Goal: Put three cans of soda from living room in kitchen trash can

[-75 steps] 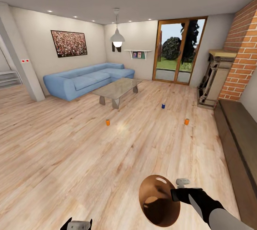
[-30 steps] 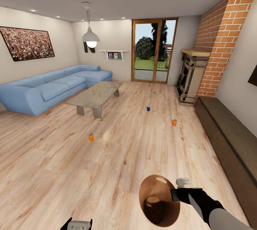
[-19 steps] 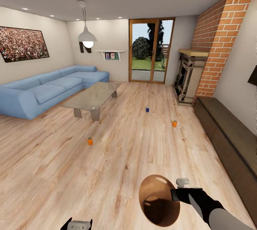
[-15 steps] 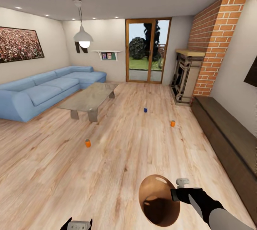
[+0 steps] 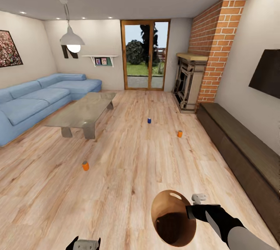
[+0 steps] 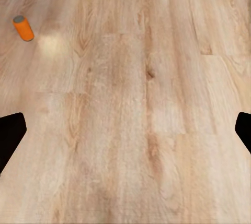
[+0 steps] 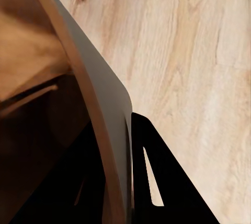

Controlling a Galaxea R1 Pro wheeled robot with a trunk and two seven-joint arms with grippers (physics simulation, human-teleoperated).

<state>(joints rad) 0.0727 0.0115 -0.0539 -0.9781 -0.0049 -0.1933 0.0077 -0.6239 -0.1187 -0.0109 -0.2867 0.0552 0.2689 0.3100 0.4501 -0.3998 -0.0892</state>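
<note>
Three soda cans stand apart on the living room's wood floor: an orange can point(image 5: 85, 165) at the left, a blue can point(image 5: 149, 120) farther off in the middle, and another orange can point(image 5: 179, 134) to the right. The trash can point(image 5: 173, 219), a pail with a tan-brown inside and a handle slot, hangs tilted low in front of me. My right gripper point(image 5: 189, 211) is shut on its rim; the right wrist view has the pail wall point(image 7: 99, 93) pinched beside a dark finger point(image 7: 157, 182). My left gripper point(image 6: 125, 135) is open over bare floor, with the orange can point(image 6: 23, 27) ahead of it.
A blue sofa point(image 5: 35, 102) and a low grey table point(image 5: 81, 112) stand at the left. The fireplace point(image 5: 188, 83), brick chimney point(image 5: 212, 48) and long dark bench point(image 5: 241, 149) line the right wall. A glass door point(image 5: 144, 54) is at the back. Open floor lies around the cans.
The whole view has swung to the right and come closer, so the camera moved: sofa, table and cans slid left in the picture. The pail and both arms keep their places in the frame.
</note>
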